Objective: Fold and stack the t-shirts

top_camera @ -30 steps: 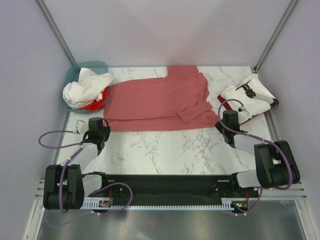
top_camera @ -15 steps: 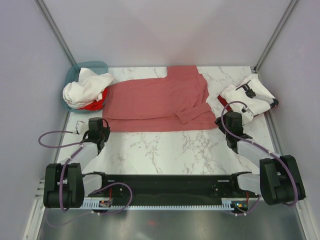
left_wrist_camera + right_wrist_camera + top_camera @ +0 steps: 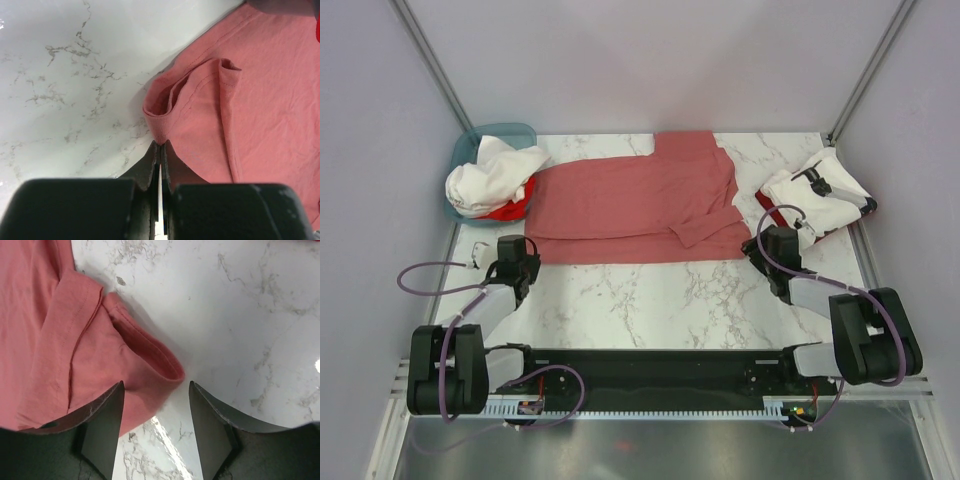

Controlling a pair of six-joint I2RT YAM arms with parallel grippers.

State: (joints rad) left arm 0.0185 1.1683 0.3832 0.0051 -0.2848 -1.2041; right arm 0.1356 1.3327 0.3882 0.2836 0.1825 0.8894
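- On the tabletop, near left, the left gripper is pinched shut on a hem corner of the salmon t-shirt. The right gripper stands wide, straddling the other corner.
- Folded t-shirts are stacked far right. The salmon one looks part-folded, and unfolded t-shirts fill the basket.
- Only the wrist views show the jaws up close; only the top view shows both piles.

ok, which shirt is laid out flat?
The salmon-red t-shirt mid-table. The bunched shirts fill the teal basket; the folded stack sits far right.
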